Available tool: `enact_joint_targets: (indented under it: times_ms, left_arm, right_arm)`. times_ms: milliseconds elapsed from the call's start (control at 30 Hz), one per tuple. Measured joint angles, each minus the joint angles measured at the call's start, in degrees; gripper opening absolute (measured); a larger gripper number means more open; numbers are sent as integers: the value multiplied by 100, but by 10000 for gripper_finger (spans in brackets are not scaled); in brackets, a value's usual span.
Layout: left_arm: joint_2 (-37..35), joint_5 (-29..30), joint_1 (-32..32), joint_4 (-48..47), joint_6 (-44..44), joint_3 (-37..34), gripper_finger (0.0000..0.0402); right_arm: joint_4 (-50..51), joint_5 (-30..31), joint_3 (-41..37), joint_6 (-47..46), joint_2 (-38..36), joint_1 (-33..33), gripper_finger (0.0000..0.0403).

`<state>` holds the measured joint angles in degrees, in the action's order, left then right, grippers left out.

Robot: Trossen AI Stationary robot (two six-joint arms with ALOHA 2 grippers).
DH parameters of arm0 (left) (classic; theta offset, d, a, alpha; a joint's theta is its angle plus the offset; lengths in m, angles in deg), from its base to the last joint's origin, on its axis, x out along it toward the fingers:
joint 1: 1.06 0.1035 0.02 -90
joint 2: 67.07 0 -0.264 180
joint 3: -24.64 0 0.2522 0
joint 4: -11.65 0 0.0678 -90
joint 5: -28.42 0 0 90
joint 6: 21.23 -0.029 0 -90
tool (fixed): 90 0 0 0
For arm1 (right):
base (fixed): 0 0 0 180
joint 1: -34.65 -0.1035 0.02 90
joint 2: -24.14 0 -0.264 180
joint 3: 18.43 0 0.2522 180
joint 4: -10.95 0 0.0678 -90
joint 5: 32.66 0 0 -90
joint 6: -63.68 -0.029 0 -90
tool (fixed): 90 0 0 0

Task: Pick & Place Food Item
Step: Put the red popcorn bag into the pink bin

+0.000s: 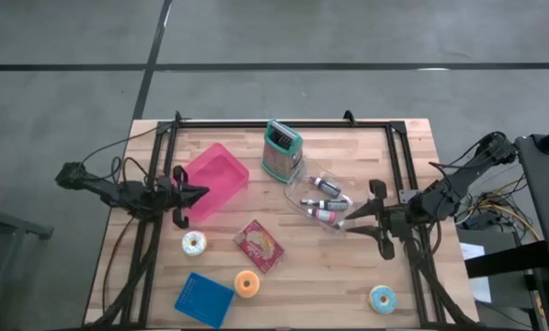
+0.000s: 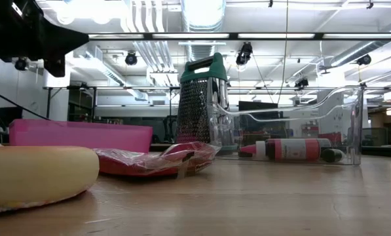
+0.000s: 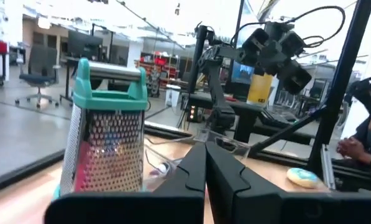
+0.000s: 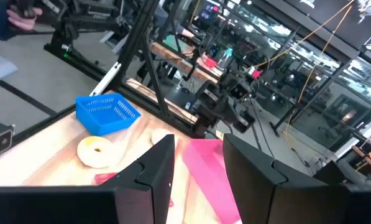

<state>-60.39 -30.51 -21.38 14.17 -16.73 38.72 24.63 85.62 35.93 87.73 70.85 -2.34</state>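
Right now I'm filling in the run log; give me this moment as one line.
left gripper: shut, over pink bin | right gripper: open, beside clear bin | doughnuts: untouched on table

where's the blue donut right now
In the high view the blue donut lies near the table's front right corner, alone, below the right gripper.

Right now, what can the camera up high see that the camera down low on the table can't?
Only the high view shows the blue basket, the white donut, the blue donut, and both arms whole, with the left gripper by the pink bin and the right gripper by the clear bin. Only the low view shows the ceiling lights in the room behind. Both show the grater, the pink bin, the clear bin with bottles, and the red snack packet.
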Motion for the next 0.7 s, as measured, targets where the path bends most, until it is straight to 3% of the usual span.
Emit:
enact_joint_targets:
  times_ms: [233,433,567,700]
  left_arm:
    - [33,-46,0,-78,690,3,5]
    - [166,-1613,-4,-203,631,204,5]
    - [639,-1340,0,-451,570,618,5]
    - [1419,-894,2,-1297,493,1418,5]
  right_arm:
    - [-9,7,0,11,-11,2,137]
    - [-5,15,0,9,26,2,130]
    - [-13,17,0,2,24,2,127]
    - [-15,17,0,1,24,2,130]
